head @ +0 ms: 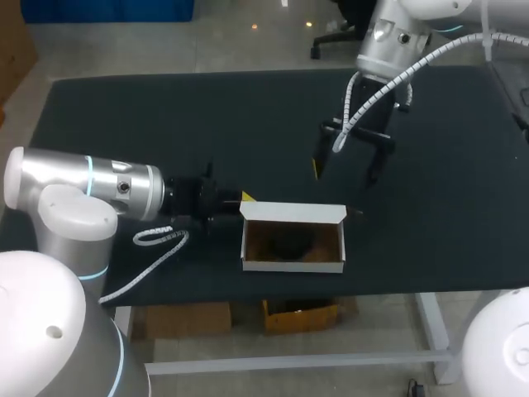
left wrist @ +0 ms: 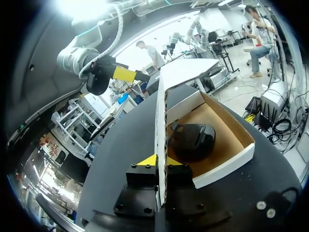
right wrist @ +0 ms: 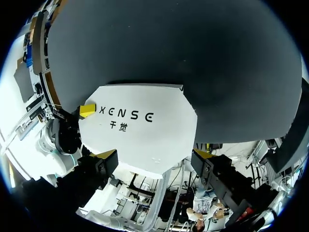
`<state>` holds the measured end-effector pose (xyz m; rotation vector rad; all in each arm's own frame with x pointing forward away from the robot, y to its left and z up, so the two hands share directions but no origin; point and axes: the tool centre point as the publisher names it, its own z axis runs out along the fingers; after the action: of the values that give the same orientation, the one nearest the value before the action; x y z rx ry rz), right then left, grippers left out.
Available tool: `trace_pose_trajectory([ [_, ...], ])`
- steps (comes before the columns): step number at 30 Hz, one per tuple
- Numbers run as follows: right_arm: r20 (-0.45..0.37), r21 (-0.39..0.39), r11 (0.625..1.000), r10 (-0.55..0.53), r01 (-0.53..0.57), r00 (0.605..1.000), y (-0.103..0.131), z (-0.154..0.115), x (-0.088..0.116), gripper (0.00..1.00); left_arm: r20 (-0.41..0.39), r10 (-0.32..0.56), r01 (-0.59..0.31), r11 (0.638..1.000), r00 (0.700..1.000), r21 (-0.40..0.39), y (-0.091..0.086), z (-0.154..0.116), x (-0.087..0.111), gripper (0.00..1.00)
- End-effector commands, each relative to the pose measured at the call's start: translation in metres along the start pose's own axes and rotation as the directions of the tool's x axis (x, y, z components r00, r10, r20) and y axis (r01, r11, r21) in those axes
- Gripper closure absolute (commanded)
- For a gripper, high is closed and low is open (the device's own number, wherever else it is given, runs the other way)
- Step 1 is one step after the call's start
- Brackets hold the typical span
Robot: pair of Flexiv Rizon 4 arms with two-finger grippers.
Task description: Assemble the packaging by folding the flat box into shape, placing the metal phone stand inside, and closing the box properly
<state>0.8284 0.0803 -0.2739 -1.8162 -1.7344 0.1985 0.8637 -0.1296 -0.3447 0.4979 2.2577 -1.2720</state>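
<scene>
Head view: phone stand (head: 289, 242) in the box (head: 293, 265) reads as a dark blob, shape unclear. Left claw (head: 245, 198) mostly hidden at the lid (head: 293, 213) end, only one yellow tip shows. Right wrist view: lid covers the box interior — stand hidden.

Robotics lab: 1 black table (head: 165, 116); 2 silver robot arms, left arm (head: 91, 186) and right arm (head: 388, 41), trailing coiled cables (head: 157, 240).
</scene>
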Motion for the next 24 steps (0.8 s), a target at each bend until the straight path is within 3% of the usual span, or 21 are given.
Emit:
trace_pose_trajectory([
  [1,-0.001,0.062,0.998,0.01,-0.01,1.0,0.005,0.002,-0.002,0.35,0.014,0.009,-0.009,1.0,1.0,-0.003,0.003,0.003,0.006,1.0],
  [3,-0.001,0.069,0.997,0.019,-0.019,1.0,0.005,0.005,-0.002,0.49,0.019,0.012,-0.012,1.0,1.0,-0.005,0.003,0.003,0.007,1.0],
  [6,-0.001,0.074,0.997,0.021,-0.021,1.0,0.006,0.007,-0.003,0.53,0.027,0.019,-0.019,1.0,0.999,-0.007,0.003,0.003,0.007,1.0],
  [24,0.005,0.094,0.995,0.028,-0.029,1.0,0.006,0.026,-0.011,0.55,0.045,0.046,-0.046,0.999,0.998,-0.014,0.0,0.003,0.012,1.0],
])
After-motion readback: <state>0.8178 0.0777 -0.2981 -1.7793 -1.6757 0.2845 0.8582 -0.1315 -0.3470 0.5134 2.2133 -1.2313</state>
